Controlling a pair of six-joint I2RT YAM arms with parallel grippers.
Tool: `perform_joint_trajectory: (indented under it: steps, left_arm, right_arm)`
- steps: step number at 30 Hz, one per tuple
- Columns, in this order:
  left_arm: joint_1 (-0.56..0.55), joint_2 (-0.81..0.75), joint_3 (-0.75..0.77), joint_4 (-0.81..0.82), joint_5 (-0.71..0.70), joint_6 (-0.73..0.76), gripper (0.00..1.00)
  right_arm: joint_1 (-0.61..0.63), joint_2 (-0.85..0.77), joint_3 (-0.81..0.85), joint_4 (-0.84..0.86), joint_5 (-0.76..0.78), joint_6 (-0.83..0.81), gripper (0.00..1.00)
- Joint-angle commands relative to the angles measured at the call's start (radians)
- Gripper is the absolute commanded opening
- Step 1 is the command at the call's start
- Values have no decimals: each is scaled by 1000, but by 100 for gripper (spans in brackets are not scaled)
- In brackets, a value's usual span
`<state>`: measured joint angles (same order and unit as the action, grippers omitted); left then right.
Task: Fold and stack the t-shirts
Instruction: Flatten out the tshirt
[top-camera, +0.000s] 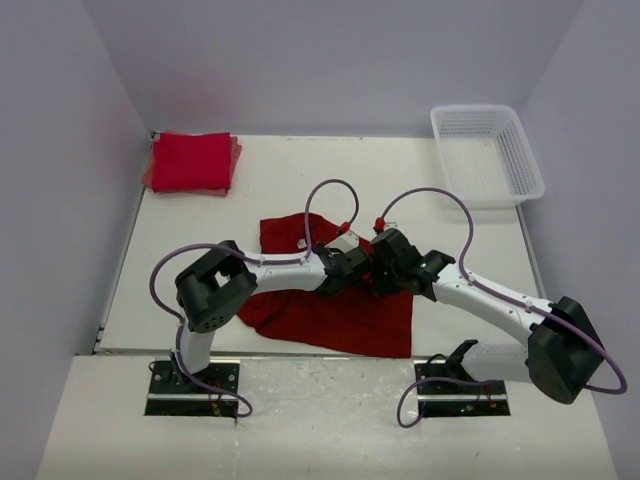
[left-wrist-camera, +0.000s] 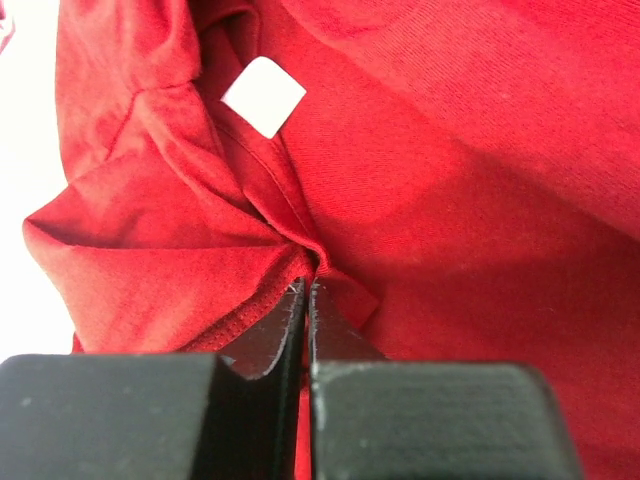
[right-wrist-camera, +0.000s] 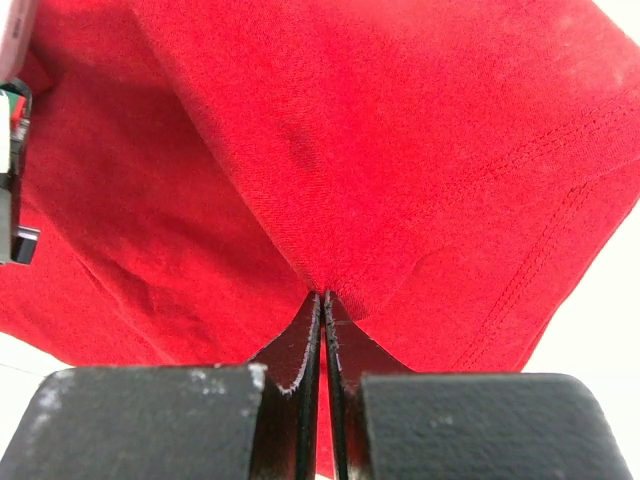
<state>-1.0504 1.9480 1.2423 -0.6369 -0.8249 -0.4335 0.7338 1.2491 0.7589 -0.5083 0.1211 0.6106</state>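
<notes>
T-shirt (top-camera: 335, 315), crimson, crumpled at the counter's (top-camera: 260, 180) near edge, both arms pinching it.
Left fingers (left-wrist-camera: 285, 335) clenched on a fold below the collar label (left-wrist-camera: 263, 96); right fingers (right-wrist-camera: 300, 345) clenched on plain cloth just beside, toward the hem. Long axis slants far-left to near-right. Both pinches hidden from above.

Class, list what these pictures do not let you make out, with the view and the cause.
Top view: how many shirts the folded stack holds; too small, seen from above.
Top view: where the left claw and right claw pinch the spread t-shirt; their wrists cover it.
Left wrist view: any print on the white tag; blurred.
Both wrist views: the t-shirt's outline; cut off by the edges.
</notes>
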Motion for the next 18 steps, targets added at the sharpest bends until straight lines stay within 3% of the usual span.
perform_joint_trajectory:
  steps: [1, 8, 18]
  left_arm:
    - [-3, -18, 20, 45, -80, 4, 0]
    - [-3, -136, 2, 13, -166, -25, 0]
    - [-7, -574, -26, -61, -223, -37, 0]
  right_arm:
    - [7, -19, -9, 19, 6, 14, 0]
    - [7, -7, -1, 4, 41, 12, 0]
    - [7, -25, 54, -41, 139, 14, 0]
